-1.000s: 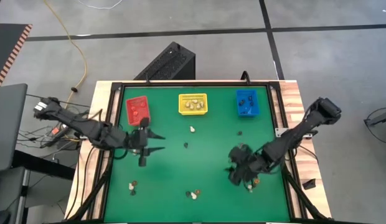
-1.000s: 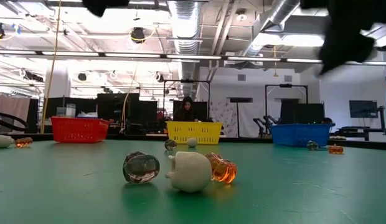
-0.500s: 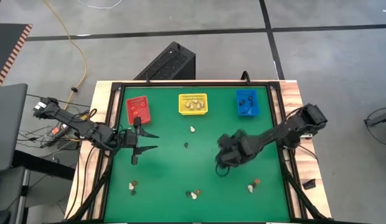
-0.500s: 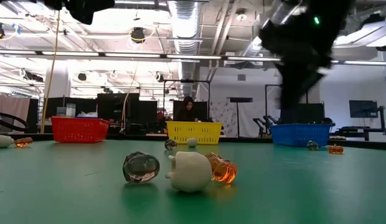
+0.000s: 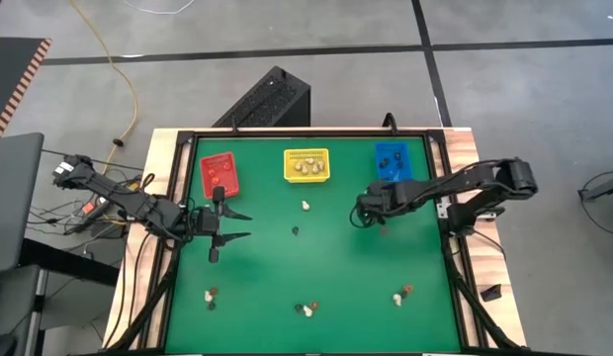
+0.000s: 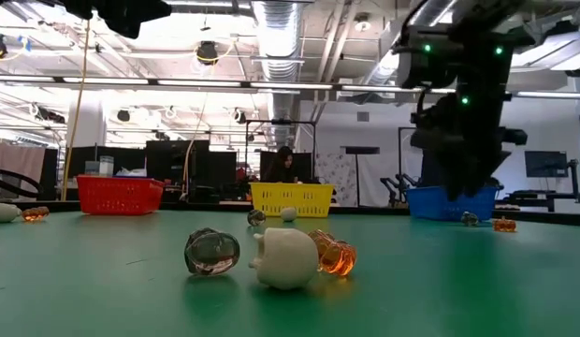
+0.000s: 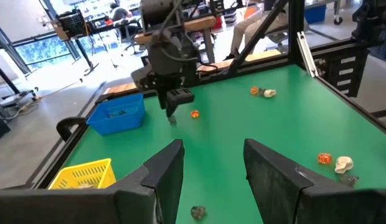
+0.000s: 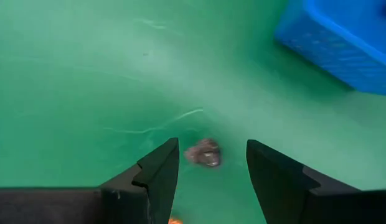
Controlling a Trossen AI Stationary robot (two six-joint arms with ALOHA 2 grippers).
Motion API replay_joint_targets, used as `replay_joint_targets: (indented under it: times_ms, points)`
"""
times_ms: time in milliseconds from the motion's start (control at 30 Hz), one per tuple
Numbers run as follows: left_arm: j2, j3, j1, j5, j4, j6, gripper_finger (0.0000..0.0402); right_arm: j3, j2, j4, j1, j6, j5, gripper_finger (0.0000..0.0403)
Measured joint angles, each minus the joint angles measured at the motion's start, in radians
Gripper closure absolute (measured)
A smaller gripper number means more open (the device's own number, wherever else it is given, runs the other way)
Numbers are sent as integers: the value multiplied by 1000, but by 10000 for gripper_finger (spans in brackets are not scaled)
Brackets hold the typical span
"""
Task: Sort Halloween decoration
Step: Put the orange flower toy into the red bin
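No text, label, brand, number or sign can be read in any of the views. The bins, the worktop and the arms carry no legible markings, and anything hanging in the room behind the worktop is too small and blurred to make out.

Wide bare green table [image 5: 287, 267] lies between the arms, broken only by 2 small trinkets [image 5: 305, 206]. 3 bins [image 5: 306, 165] block the far edge. The right gripper [image 5: 364, 210] crowds the blue bin's [image 5: 393, 163] near side.
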Motion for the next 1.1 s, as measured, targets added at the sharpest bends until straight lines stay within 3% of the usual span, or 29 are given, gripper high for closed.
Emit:
replay_joint_targets:
  times_ms: [200,433,900,1100]
  points:
    - [0,0,0,-1,-15,-6,244,-32,-9,12,81,88,-81,186]
    - [0,0,0,-3,-30,-9,244,-37,10,3,253,274,-45,186]
    - [0,0,0,-3,-28,-37,244,-144,10,156,288,331,-29,190]
    - [0,0,0,-5,-30,-24,244,-144,10,157,294,343,-8,238]
